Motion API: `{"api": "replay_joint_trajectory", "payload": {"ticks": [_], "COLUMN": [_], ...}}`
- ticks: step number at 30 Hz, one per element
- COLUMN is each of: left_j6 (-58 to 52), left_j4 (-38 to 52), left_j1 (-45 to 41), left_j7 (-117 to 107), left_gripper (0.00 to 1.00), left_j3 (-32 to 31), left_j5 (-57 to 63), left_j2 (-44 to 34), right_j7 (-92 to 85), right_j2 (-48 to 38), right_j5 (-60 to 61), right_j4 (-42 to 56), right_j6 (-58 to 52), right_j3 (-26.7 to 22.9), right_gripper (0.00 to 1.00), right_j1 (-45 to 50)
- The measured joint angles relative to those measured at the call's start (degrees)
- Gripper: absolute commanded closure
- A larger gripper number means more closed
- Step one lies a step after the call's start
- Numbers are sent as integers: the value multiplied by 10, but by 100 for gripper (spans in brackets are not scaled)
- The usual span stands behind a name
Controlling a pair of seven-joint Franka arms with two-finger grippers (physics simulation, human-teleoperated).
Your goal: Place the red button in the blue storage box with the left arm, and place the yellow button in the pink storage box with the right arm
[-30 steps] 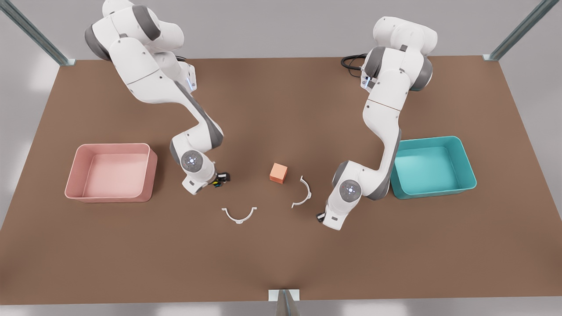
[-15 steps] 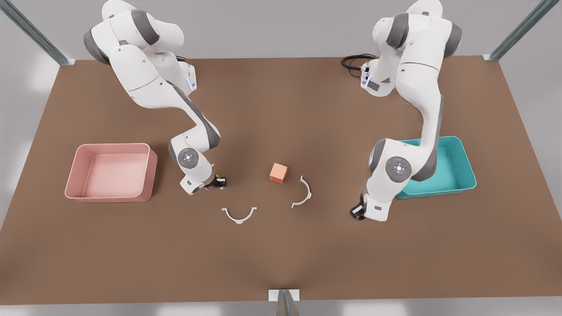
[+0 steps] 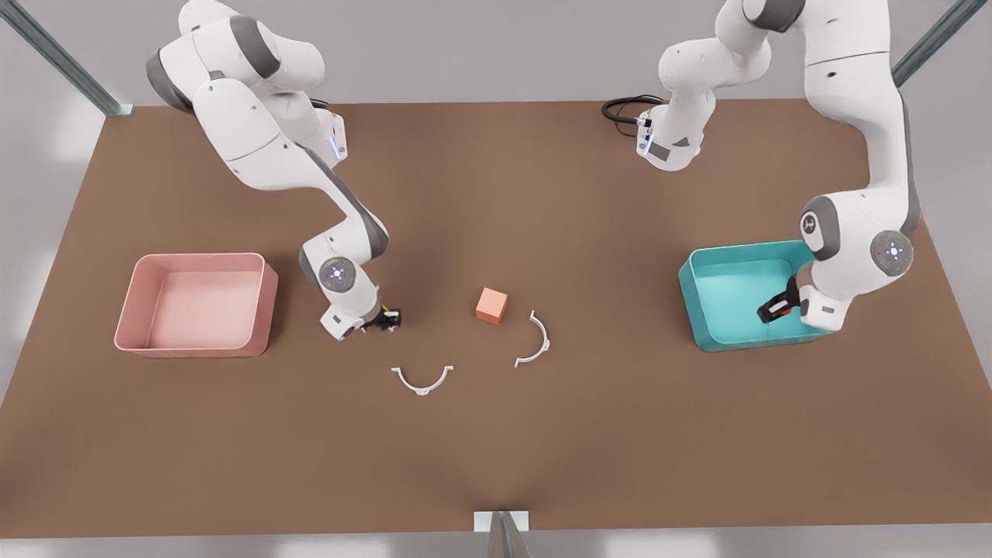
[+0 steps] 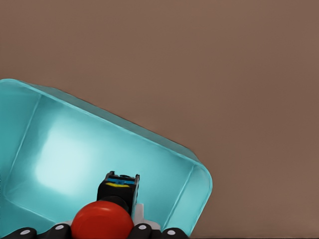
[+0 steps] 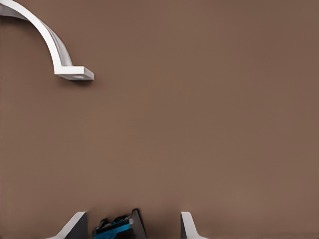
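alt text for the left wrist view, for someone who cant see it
The left gripper holds the red button above the open blue storage box, which sits on a brown table. The button's black base points down into the box.

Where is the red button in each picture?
Front view: red button in the left hand, over the blue storage box, at the front view's right.
Left wrist view: close up, the red button held above that box's floor.
Right wrist view: faces elsewhere, a white curved bracket on the table.
Shared landmark: the blue storage box.
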Motion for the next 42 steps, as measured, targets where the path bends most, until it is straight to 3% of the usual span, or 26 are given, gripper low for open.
{"api": "replay_joint_trajectory", "payload": {"ticks": [3,4,5,6,9,10,11,16,20,23,28,30,32,35,36,37,38,42], "left_j6": [40,56,71,85,117,126,133,155,162,131,-39,-121,-182,-242,-256,-268,-278,-305], "left_j4": [-73,-94,-108,-115,-122,-123,-123,-123,-115,-7,330,377,384,369,367,366,365,352], "left_j1": [7,8,8,8,8,8,8,6,0,-32,-87,-92,-92,-90,-89,-89,-89,-89], "left_j7": [51,67,81,95,131,143,154,200,227,230,211,206,204,204,203,203,203,203], "left_gripper": [51,51,51,51,49,21,0,0,0,0,0,0,0,0,0,0,0,0], "left_j3": [2,3,3,3,4,4,4,4,3,1,0,-1,0,0,0,0,0,0], "left_j5": [0,1,1,1,1,1,0,-1,-2,-2,0,0,1,2,2,2,2,2], "left_j2": [-4,-2,1,10,31,37,40,42,26,23,105,63,28,-3,-6,-8,-9,-20], "right_j7": [2,3,3,2,-4,-6,-8,-24,-56,-99,-182,-217,-249,-291,-303,-313,-322,-356], "right_j2": [0,0,0,0,-1,-2,-4,-26,-81,-97,-94,-96,-100,-91,-79,-68,-55,-38], "right_j5": [-1,-1,-1,1,6,6,6,8,9,9,13,22,28,30,30,28,26,23], "right_j4": [-10,-15,-18,-19,-20,-19,-16,112,124,126,120,94,60,30,29,34,45,78], "right_j6": [0,0,0,1,3,4,4,-80,-152,-192,-222,-229,-236,-239,-236,-233,-231,-225], "right_j3": [2,2,2,2,2,2,2,5,6,7,9,62,127,151,151,151,151,152], "right_gripper": [24,32,54,66,66,66,66,66,65,65,63,63,60,56,43,9,0,0], "right_j1": [1,0,0,0,0,0,0,-18,-98,-181,-267,-350,-433,-473,-479,-483,-486,-486]}}
